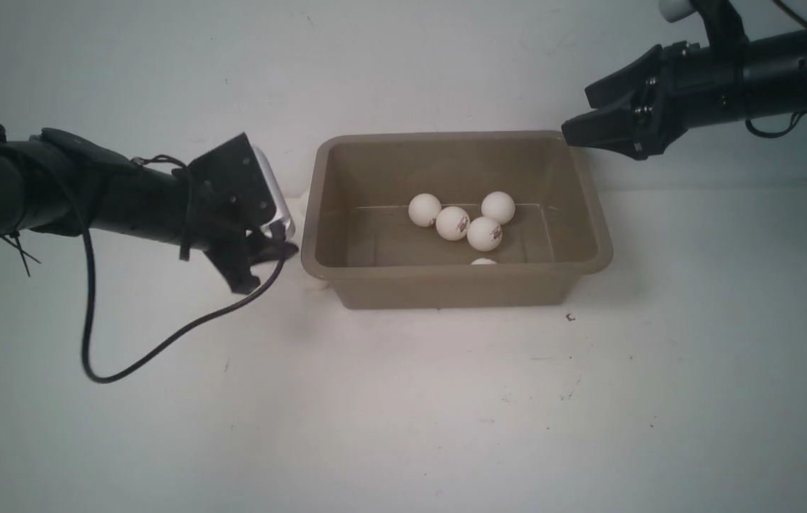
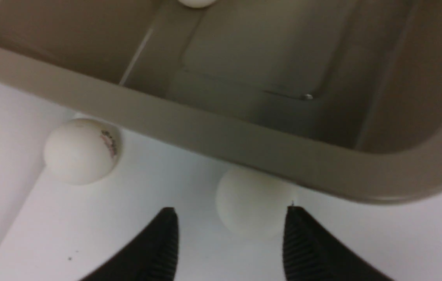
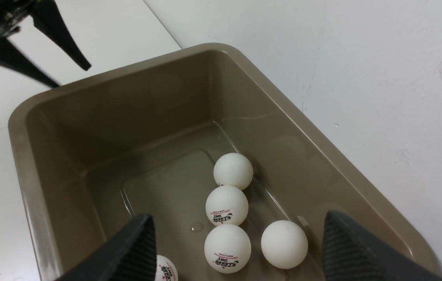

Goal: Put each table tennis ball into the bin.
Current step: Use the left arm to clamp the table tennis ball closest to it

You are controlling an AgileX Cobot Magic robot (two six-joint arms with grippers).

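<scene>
From the front, the bin [image 1: 457, 285] sits toward the far edge of the table [image 1: 403, 427], about midway between its left and right edges, near the wall [image 1: 403, 57] behind. Five table tennis balls [image 1: 453, 223] lie inside it. Four are bunched on the floor, and a fifth just peeps over the near wall. The left hand [image 1: 276, 262] is down low, just beside the bin's left wall near its front corner; from here I cannot tell how its jaws stand. The right hand [image 1: 576, 112] hangs in the air by the bin's far right corner, jaws parted.

The left wrist camera shows the left hand open. Its two black fingers [image 2: 166, 242] are spread either side of a plain ball [image 2: 252, 207], which rests on the table tucked partly under the bin's rim. A logo ball [image 2: 80, 151] lies on the table nearby, also just beside the bin's outer wall and apart from the fingers.

The right wrist camera shows the right hand open wide above the bin, looking down on the five balls; three of them show printed logos. Beyond the bin's opposite corner, the left hand's dark fingertips stand spread apart.
</scene>
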